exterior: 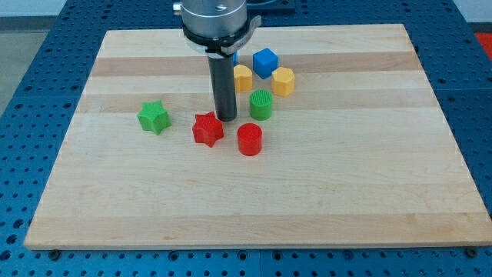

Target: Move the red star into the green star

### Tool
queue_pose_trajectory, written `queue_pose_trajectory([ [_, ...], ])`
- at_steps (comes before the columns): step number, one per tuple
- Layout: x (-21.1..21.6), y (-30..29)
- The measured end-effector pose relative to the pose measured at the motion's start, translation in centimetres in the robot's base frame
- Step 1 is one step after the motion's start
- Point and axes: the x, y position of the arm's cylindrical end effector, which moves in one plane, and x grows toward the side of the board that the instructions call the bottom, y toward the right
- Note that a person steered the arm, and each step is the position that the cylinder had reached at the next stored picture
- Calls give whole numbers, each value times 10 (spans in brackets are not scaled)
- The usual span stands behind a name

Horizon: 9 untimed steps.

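The red star lies a little left of the board's middle. The green star lies to its left, about a block's width away. My tip stands just off the red star's upper right corner, close to it or touching it, I cannot tell which. The rod rises from there to the arm's mount at the view's top.
A red cylinder sits right of the red star. A green cylinder is right of my tip. Above them are two yellow blocks and a blue cube. The wooden board lies on a blue perforated table.
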Motion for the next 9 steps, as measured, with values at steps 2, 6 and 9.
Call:
queue_pose_trajectory([
  [2,-7,17],
  [6,33,49],
  [9,126,50],
])
